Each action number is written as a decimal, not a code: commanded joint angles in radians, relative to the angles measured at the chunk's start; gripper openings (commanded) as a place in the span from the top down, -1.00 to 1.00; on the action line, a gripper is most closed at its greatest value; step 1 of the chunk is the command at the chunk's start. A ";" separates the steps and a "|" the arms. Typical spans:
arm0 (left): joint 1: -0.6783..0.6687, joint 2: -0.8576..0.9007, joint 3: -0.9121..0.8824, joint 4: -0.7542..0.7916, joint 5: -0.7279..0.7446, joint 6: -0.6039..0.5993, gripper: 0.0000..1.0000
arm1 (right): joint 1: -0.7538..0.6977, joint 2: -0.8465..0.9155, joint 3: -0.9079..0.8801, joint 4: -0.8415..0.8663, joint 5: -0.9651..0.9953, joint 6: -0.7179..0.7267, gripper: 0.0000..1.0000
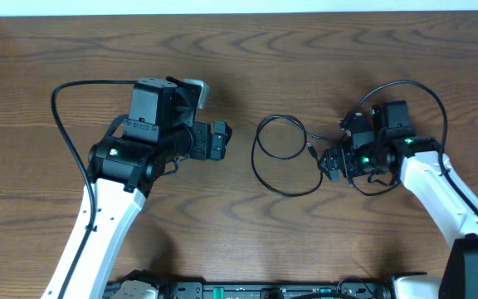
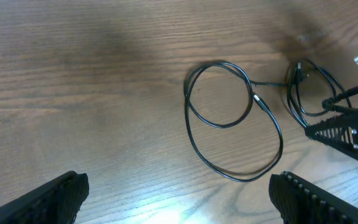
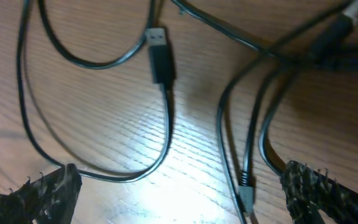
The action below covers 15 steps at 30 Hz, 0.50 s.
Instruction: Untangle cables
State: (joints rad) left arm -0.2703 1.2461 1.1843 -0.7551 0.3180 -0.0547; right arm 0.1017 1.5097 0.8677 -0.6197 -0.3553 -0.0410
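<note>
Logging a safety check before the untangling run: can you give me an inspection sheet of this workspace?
Surface: wooden table, bare grain.
Job's things: thin black cord in overlapping loops at centre; USB plug lying flat; more black cords crossing beside it; no white cord seen.
Clutter: nothing seen.
Grippers: left gripper open, short of the loops; right gripper open over the cords, holding nothing.
Cables: thick black arm cables arch off both arms.
Surroundings: pale strip beyond the table's far edge.

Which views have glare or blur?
Left wrist: glare on the table at bottom centre, black cable sharp. Right wrist: similar glare low on the table, plug fairly sharp, cords top right soft. Overhead: even light, no glare.
</note>
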 commanded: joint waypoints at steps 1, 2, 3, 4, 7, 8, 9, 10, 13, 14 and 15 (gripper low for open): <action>0.000 0.004 -0.005 -0.002 0.023 0.021 -0.96 | -0.039 0.031 -0.008 -0.013 0.006 0.022 -0.98; 0.000 0.004 -0.005 -0.003 0.023 0.020 -0.96 | -0.045 0.035 -0.008 -0.017 0.006 0.022 -0.99; 0.000 0.004 -0.005 -0.003 0.023 0.020 -0.96 | -0.050 0.041 -0.008 -0.018 0.006 0.022 -0.99; 0.000 0.004 -0.005 -0.003 0.023 0.020 -0.96 | -0.051 0.044 -0.008 -0.017 0.010 0.022 -0.99; 0.000 0.004 -0.005 -0.003 0.023 0.020 -0.96 | -0.051 0.050 -0.008 -0.016 0.050 0.074 -0.98; 0.000 0.004 -0.005 -0.003 0.023 0.020 -0.96 | -0.051 0.051 -0.008 -0.016 0.068 0.094 -0.98; 0.000 0.004 -0.005 -0.004 0.023 0.020 -0.96 | -0.051 0.053 -0.008 -0.017 0.089 0.110 -0.98; 0.000 0.004 -0.005 -0.006 0.023 0.020 -0.96 | -0.051 0.057 -0.008 -0.018 0.104 0.124 -0.98; 0.000 0.004 -0.005 -0.018 0.023 -0.007 -0.96 | -0.051 0.076 -0.008 -0.023 0.117 0.149 -0.99; 0.000 0.004 -0.005 -0.020 0.022 -0.018 -0.96 | -0.051 0.084 -0.008 -0.024 0.118 0.154 -0.99; 0.000 0.004 -0.005 -0.022 0.022 -0.032 -0.96 | -0.051 0.096 -0.008 -0.024 0.118 0.163 -0.99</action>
State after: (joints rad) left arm -0.2703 1.2461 1.1843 -0.7692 0.3328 -0.0570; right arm 0.0536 1.5749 0.8673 -0.6399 -0.2653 0.0708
